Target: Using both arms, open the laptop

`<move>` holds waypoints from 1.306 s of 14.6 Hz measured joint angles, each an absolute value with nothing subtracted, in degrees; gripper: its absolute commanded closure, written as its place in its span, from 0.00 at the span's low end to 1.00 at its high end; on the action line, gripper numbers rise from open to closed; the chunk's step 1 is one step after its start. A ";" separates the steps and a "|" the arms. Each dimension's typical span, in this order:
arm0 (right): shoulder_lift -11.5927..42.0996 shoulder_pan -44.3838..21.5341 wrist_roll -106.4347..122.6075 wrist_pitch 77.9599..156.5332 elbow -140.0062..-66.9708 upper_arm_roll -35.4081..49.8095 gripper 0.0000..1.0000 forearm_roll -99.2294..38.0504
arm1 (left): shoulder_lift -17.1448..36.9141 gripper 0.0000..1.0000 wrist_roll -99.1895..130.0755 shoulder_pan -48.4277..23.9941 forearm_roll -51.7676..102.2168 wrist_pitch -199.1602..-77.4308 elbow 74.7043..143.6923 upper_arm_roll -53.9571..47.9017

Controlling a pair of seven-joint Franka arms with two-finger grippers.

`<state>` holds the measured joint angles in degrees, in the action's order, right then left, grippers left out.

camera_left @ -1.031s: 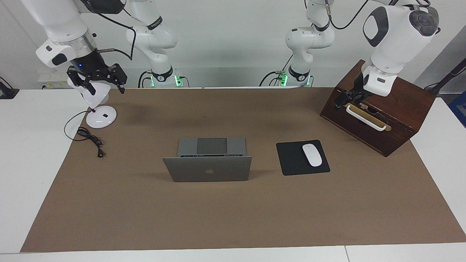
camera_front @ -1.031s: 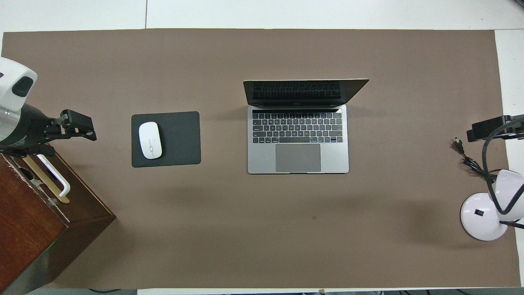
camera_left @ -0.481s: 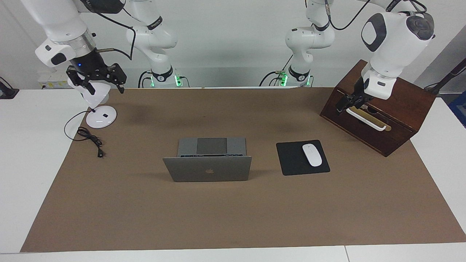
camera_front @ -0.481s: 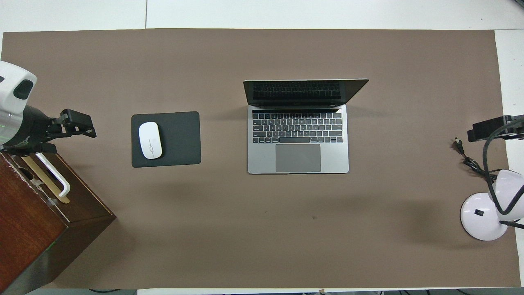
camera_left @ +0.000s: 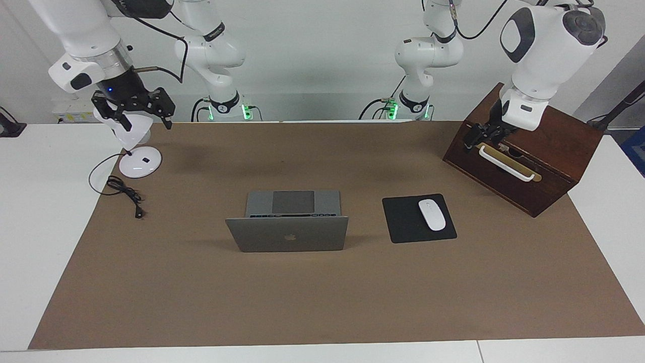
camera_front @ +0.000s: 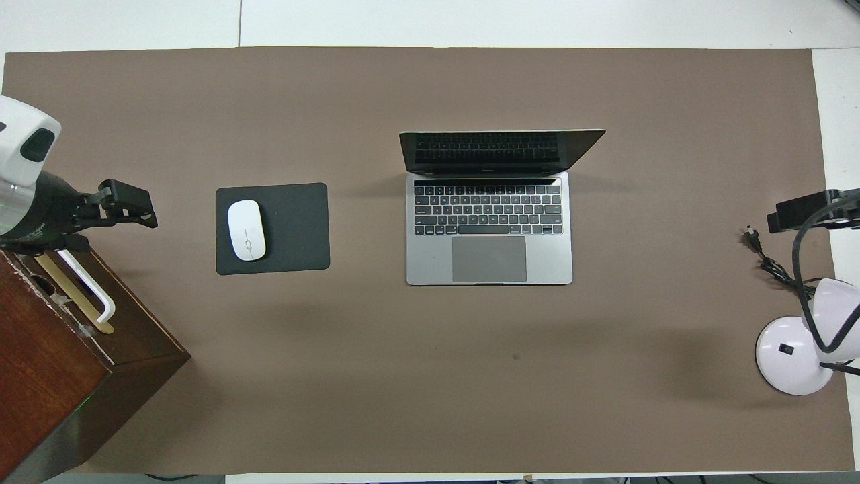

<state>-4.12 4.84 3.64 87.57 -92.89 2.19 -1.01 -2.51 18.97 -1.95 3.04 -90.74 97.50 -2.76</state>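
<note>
The silver-grey laptop (camera_left: 287, 233) stands open in the middle of the brown mat, its lid raised with the apple logo showing. The overhead view shows its dark keyboard and grey deck (camera_front: 489, 228). My left gripper (camera_left: 478, 135) hangs over the front top edge of the wooden box, away from the laptop; it also shows in the overhead view (camera_front: 127, 202). My right gripper (camera_left: 143, 118) is open and empty, up in the air over the white lamp at the right arm's end; its edge shows in the overhead view (camera_front: 809, 210). Neither gripper touches the laptop.
A black mouse pad (camera_left: 405, 222) with a white mouse (camera_left: 432, 215) lies beside the laptop toward the left arm's end. A dark wooden box (camera_left: 534, 151) with a white handle stands at that end. A white desk lamp (camera_left: 139, 162) and its cable (camera_left: 126, 194) are at the right arm's end.
My left arm's wrist has shifted slightly over the wooden box. The laptop and my right arm have not moved.
</note>
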 measured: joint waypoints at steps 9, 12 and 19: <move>-4.15 4.84 3.64 87.57 -92.89 2.13 0.00 -1.01 | -3.43 0.00 18.51 -1.86 2.94 -90.10 98.16 -3.97; -4.16 4.84 3.64 87.57 -92.89 2.13 0.00 -1.01 | -4.20 0.00 17.41 -1.24 2.90 -90.19 96.27 -4.09; -4.33 4.83 3.65 87.57 -92.88 2.14 0.00 -1.01 | -4.40 0.00 14.79 1.03 2.90 -90.62 96.53 -4.67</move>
<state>-4.33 4.83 3.65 87.57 -92.88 2.14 -1.01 -4.40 14.79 1.03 2.90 -90.62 96.53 -4.67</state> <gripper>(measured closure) 0.000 0.000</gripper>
